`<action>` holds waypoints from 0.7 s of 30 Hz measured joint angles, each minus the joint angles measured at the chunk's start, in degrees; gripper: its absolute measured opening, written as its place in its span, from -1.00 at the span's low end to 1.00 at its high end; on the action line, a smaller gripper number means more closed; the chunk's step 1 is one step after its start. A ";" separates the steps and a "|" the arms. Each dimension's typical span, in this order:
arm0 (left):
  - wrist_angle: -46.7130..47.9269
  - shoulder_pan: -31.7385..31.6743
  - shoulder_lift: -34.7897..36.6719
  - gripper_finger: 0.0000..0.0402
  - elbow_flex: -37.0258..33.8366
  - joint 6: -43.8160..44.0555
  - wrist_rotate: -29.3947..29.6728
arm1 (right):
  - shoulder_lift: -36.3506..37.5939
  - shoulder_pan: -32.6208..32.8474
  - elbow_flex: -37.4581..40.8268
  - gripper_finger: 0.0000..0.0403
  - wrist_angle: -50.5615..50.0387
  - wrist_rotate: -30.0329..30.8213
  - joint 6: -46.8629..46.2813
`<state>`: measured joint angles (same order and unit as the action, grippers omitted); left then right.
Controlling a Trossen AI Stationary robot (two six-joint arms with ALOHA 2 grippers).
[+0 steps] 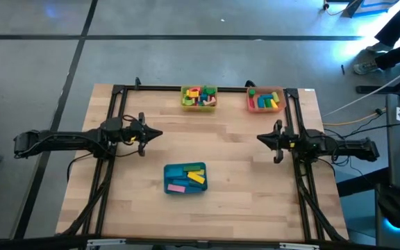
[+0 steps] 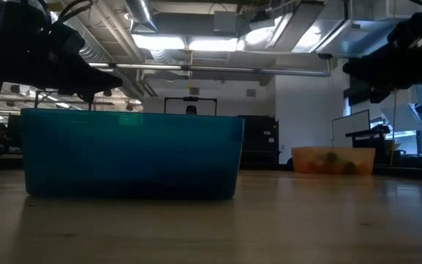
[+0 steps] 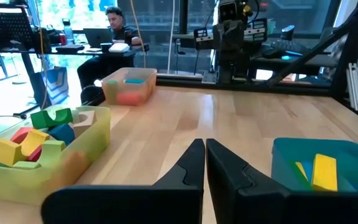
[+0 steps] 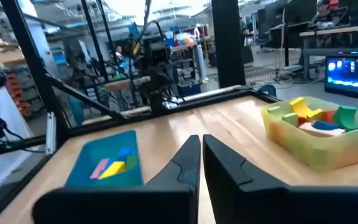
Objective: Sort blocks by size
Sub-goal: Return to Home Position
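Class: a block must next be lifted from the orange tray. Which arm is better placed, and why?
Probably right: the right tool is nearer the orange tray; the left tool sits farther away.

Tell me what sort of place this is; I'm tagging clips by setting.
Most likely a robotics lab or workshop: a wooden table with the left arm and right arm mounted at its sides, bare ducts and strip lights overhead, and a person seated at a desk beyond it.
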<state>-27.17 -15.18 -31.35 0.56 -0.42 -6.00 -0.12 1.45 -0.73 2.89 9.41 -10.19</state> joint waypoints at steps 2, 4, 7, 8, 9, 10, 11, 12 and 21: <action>0.02 -0.13 0.00 -1.00 0.00 0.01 0.00 | -0.18 0.00 0.00 -0.89 -0.20 0.13 0.17; 0.27 -0.50 0.00 -0.99 0.00 0.12 0.01 | -0.65 0.00 0.00 -0.89 -0.34 0.02 0.17; 1.03 -0.86 0.00 -0.99 -0.01 0.19 0.90 | -0.84 0.02 0.02 -0.89 -0.82 -1.86 0.17; 1.72 -0.99 -0.01 -0.99 -0.02 0.26 1.89 | -0.85 0.02 0.03 -0.89 -0.86 -2.22 0.17; 2.17 -1.13 -0.02 -0.98 -0.02 0.30 2.92 | -0.89 0.02 0.04 -0.89 -0.94 -2.47 0.14; 2.56 -1.18 0.00 -0.98 -0.02 0.30 3.55 | -0.89 0.02 0.05 -0.89 -0.91 -2.47 0.12; 3.11 -1.20 0.02 -0.98 -0.02 0.21 3.87 | -0.84 0.02 0.08 -0.89 -0.64 -2.44 0.11; 3.60 -1.16 -0.02 -0.98 -0.02 0.11 3.85 | -0.83 0.02 0.09 -0.89 -0.44 -2.45 0.10; 5.12 -1.16 -0.04 -0.98 -0.02 0.53 3.85 | -0.85 0.02 0.12 -0.89 -0.22 -2.43 0.04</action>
<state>-22.06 -16.34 -31.40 0.54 0.10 -2.15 -0.97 1.48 -0.61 2.68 6.98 -10.15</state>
